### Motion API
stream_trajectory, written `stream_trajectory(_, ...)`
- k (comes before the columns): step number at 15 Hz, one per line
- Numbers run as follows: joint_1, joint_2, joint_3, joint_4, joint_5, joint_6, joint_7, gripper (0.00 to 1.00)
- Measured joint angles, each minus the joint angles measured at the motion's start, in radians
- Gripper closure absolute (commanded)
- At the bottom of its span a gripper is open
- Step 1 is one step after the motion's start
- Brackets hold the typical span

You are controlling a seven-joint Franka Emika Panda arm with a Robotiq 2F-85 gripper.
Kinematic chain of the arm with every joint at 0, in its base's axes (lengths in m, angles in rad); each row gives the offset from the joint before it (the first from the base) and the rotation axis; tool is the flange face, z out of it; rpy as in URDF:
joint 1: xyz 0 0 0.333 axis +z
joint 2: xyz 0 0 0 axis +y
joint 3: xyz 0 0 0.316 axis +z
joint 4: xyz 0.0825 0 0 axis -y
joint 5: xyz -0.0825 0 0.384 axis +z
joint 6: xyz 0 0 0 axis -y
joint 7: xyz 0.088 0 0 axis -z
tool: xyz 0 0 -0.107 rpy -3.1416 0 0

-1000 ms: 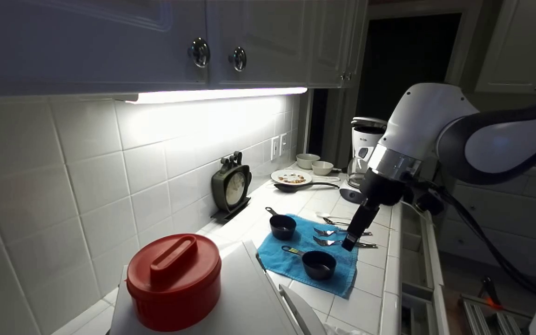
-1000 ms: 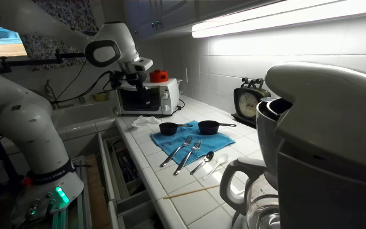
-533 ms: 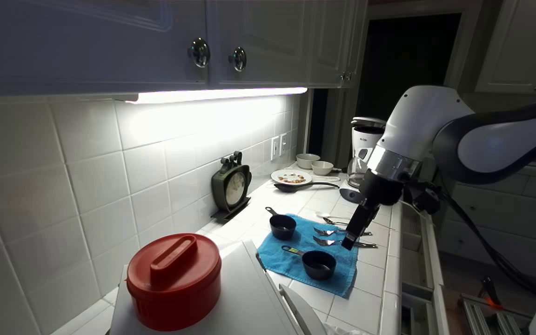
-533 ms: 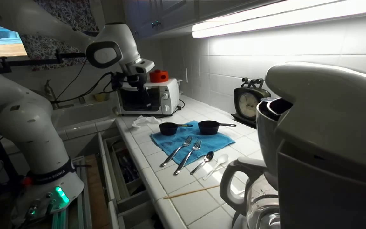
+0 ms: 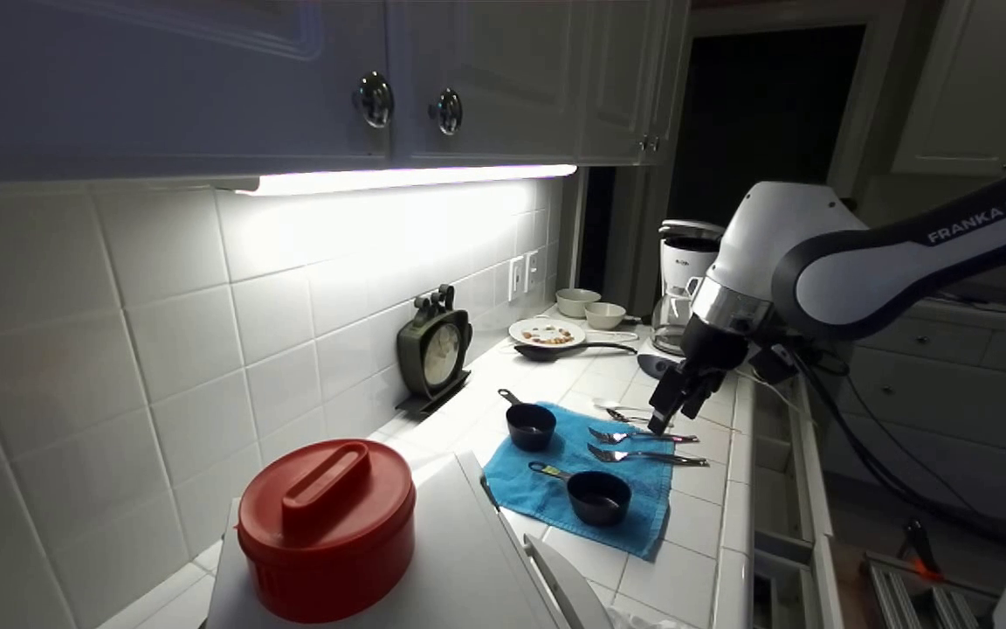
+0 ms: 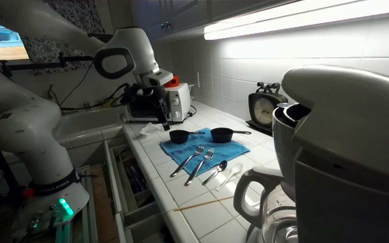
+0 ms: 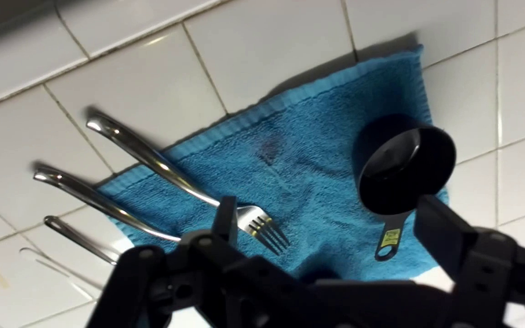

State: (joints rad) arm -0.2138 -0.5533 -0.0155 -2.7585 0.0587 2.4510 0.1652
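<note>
The claw (image 7: 328,214) hangs over the blue towel (image 7: 299,177) with its jaws spread wide and nothing held between them; I see it touching nothing. In the wrist view a black measuring cup (image 7: 404,171) shows by one jaw, and the tines of a fork (image 7: 167,168) show beside the other. The cup stands upright near the towel's corner that faces the desk's (image 6: 211,216) front edge and the toaster oven (image 6: 181,104); its handle points to the desk's back edge. The fork's head rests on the towel, while its handle runs off it towards the front edge, and a second fork (image 6: 199,167) lies alongside.

This looks like the lining-up step, with no grasp made. A pick from here would call for setting the jaws across one handle and lowering them close to the cloth, clear of the neighbouring pieces.

Farther out, a second cup (image 5: 531,425) stands on the towel, nearer the desk's back edge. Past the forks, towards the coffee maker (image 6: 353,162), lie a metal spoon (image 6: 215,172), a white spoon (image 6: 231,172) and a thin wooden stick (image 6: 204,204).
</note>
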Motion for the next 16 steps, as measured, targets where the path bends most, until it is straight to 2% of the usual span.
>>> stream_trajectory(4,-0.016,0.048,-0.031,0.0,-0.042,0.11,-0.06,0.0)
stream_trajectory(10,-0.012,0.162,-0.139,0.0,-0.042,0.278,-0.224,0.0)
stream_trajectory(16,-0.003,0.17,-0.149,0.001,-0.041,0.283,-0.234,0.0)
